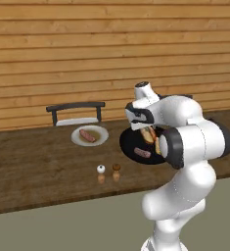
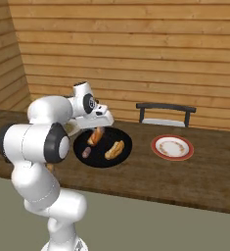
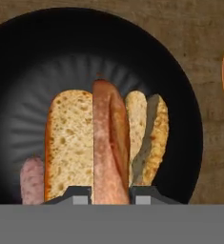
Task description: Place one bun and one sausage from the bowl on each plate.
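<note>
The black bowl (image 1: 131, 147) (image 2: 103, 159) (image 3: 32, 62) sits on the wooden counter under my hand. My gripper (image 2: 99, 126) (image 3: 111, 193) is shut on a bun (image 2: 95, 136) (image 3: 85, 143), which hangs tilted just above the bowl. Its pale cut face and brown crust show just left of the middle of the hand view. A second bun (image 2: 115, 149) (image 3: 151, 133) and a sausage (image 1: 142, 153) (image 2: 86, 152) (image 3: 32, 181) lie in the bowl. The pale grey-white plate (image 1: 75, 138) to the left carries a sausage (image 1: 87, 136). The reddish-pink plate (image 2: 172, 147) stands bare to the right.
Two small shakers (image 1: 101, 170) (image 1: 116, 168) stand in front of the bowl, near the counter's front edge. Chairs with dark backs and white seats stand behind the counter, beyond the plates.
</note>
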Available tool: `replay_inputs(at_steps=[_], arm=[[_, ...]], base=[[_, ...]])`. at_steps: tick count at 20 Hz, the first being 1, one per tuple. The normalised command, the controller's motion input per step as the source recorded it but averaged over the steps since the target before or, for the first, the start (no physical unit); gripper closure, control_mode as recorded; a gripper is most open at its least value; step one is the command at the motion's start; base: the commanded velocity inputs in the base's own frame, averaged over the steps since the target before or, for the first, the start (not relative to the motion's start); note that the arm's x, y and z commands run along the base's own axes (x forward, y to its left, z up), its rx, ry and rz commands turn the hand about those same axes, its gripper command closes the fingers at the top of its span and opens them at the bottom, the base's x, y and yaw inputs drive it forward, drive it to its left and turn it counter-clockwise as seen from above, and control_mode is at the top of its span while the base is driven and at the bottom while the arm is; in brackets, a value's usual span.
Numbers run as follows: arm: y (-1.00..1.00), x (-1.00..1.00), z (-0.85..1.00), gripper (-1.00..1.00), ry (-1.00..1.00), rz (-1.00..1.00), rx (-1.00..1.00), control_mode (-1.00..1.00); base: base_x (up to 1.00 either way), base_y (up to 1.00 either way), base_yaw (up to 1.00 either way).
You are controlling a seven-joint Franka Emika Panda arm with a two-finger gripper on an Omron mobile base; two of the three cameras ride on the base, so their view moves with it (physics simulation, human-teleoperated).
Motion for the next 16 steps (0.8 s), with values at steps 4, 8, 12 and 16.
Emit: replay_inputs(at_steps=[4, 8, 12, 16], arm=[[0.85, 0.54, 0.25, 1.00, -0.08, 0.21, 0.15, -1.00], [0.95, 0.94, 0.21, 1.00, -0.01, 0.42, 0.18, -1.00], [0.83, 1.00, 0.00, 1.00, 0.08, 0.46, 0.22, -1.00], [1.00, 1.00, 0.01, 1.00, 0.21, 0.35, 0.11, -1.00]], base=[[0.00, 0.00, 0.00], [0.00, 0.00, 0.00], [0.00, 0.00, 0.00], [0.00, 0.00, 0.00]])
